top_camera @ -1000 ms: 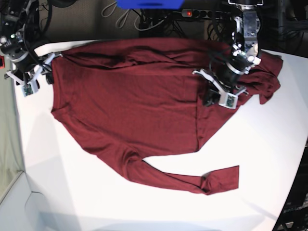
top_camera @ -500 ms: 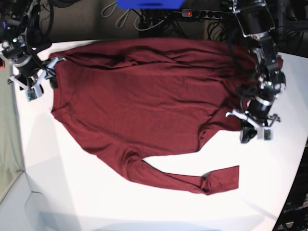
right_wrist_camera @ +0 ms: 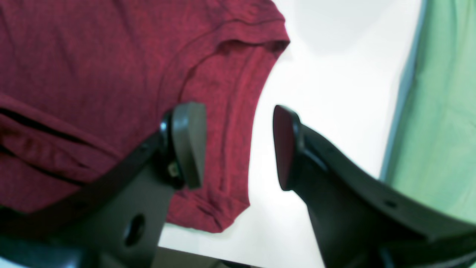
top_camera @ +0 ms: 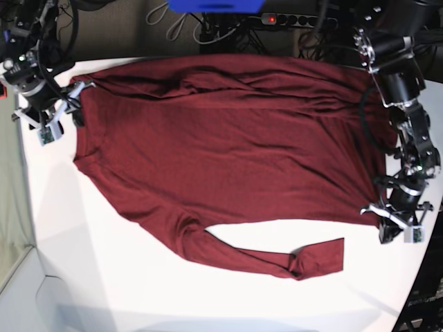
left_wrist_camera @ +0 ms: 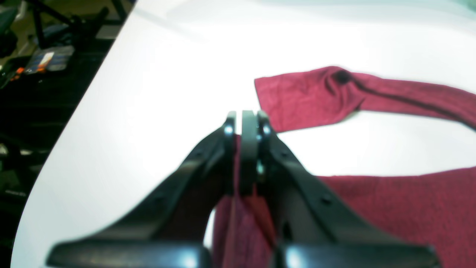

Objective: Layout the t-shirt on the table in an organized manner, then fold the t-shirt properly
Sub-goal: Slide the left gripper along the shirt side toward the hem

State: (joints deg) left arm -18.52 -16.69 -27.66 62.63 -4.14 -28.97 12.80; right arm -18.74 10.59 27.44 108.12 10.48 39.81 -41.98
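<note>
The maroon t-shirt (top_camera: 208,138) lies spread across the white table (top_camera: 360,297), with one long sleeve (top_camera: 277,261) trailing toward the front. My left gripper (top_camera: 394,232) is at the right side of the base view, shut on the shirt's hem corner. In the left wrist view its jaws (left_wrist_camera: 245,126) are pressed together on maroon fabric (left_wrist_camera: 390,208), and the sleeve cuff (left_wrist_camera: 305,96) lies just beyond. My right gripper (top_camera: 64,112) stands open at the shirt's far left edge. In the right wrist view its fingers (right_wrist_camera: 187,145) straddle the shirt's edge (right_wrist_camera: 230,111) without touching it.
A power strip (top_camera: 277,19), cables and a blue object (top_camera: 214,5) sit behind the table. The table's right edge (top_camera: 426,277) runs close to my left gripper. A green surface (right_wrist_camera: 438,111) lies beyond the table at the base view's left.
My left gripper has pulled the shirt's folded-over part rightward and toward the front, so that side now lies flat. The right gripper has hardly moved.
</note>
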